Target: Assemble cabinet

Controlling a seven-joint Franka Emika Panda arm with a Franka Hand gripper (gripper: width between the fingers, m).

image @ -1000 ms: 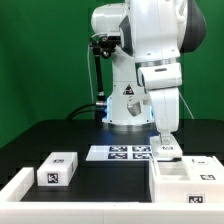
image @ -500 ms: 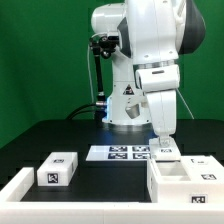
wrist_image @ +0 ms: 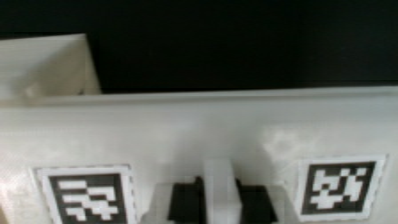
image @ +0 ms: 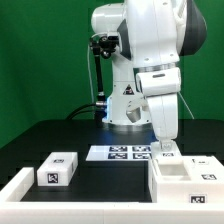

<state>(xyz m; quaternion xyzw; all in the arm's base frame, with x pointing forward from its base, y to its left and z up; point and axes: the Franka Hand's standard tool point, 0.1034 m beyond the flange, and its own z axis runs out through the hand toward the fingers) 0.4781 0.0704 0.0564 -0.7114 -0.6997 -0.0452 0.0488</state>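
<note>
Arm (image: pixel 152 45) bent fwd, hand (image: pixel 165 150) pointing straight down.

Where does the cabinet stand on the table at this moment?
The cabinet stands at the lower right of the exterior view, just beyond the right end of the marker board, with the gripper down at its rear wall.

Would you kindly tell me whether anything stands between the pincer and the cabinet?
The white piece held in the pincer does: the pincer is close over the rim of the cabinet, and the small tagged block lies away at the exterior view's left.
</note>
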